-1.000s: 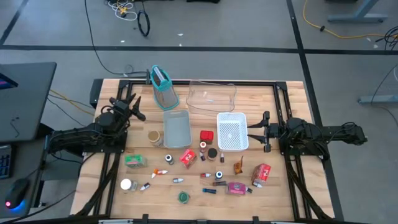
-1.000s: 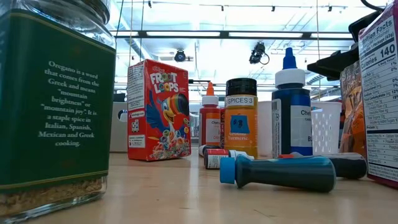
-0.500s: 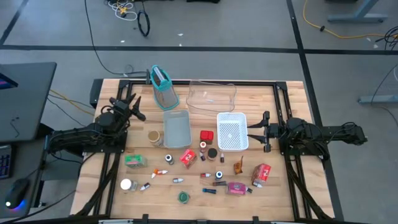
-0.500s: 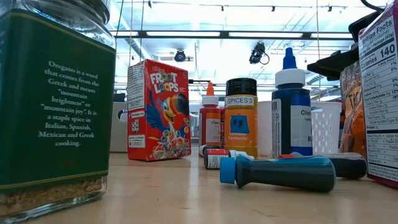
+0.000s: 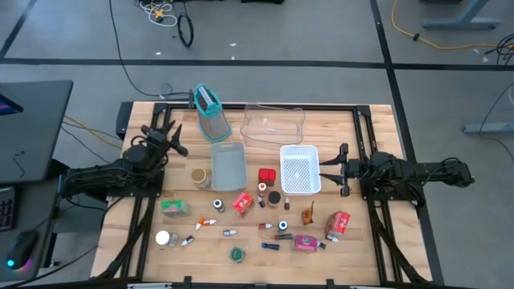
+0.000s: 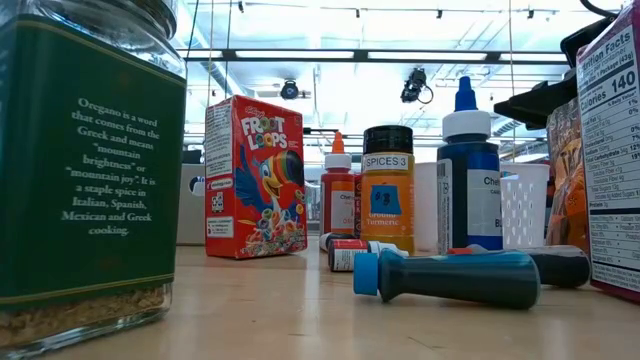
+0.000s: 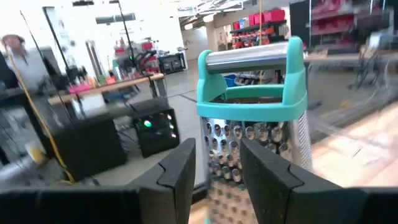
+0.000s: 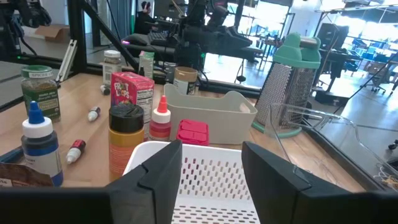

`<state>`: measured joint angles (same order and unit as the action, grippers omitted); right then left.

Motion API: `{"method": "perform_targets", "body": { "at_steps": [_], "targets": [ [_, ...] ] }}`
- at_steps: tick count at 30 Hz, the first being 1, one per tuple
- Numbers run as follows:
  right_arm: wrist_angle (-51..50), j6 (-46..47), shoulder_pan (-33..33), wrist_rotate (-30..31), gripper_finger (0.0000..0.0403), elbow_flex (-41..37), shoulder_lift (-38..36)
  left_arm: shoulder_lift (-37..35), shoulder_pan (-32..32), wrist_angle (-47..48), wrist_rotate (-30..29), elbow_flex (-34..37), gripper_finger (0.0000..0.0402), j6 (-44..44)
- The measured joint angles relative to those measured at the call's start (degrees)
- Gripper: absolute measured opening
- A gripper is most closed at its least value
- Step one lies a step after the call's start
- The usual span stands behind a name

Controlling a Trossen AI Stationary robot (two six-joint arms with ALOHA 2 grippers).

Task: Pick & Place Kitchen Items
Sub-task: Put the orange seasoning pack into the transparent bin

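Left gripper hangs empty, jaws parted, facing the grater just ahead. Right gripper hangs empty, jaws parted, just beside the white basket. Kitchen items lie on the table, between and nearer than both jaws.

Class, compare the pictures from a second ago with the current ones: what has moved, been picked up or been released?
Nothing visibly changed. Both arms wait at the table's sides, the left pincer by the grater, the right pincer beside the white basket, each open and empty.
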<state>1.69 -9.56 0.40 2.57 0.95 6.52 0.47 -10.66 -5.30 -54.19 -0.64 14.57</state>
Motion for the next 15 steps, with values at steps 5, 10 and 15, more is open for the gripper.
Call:
{"method": "perform_targets", "body": {
  "at_steps": [5,10,15],
  "targets": [
    [0.01,0.0,0.0,0.01,0.0178,0.0,-0.01,-0.01,0.02,-0.24,-0.03,0.01,0.0134,11.2],
    [0.02,0.0,0.0,0.0,0.0178,0.0,0.0,-0.02,0.02,-0.21,4.03,0.02,0.0134,9.57],
    [0.01,0.0,0.0,0.01,0.0178,0.0,-0.01,-0.02,0.04,-0.3,18.66,0.0,0.0134,-10.83]
  ]
}}
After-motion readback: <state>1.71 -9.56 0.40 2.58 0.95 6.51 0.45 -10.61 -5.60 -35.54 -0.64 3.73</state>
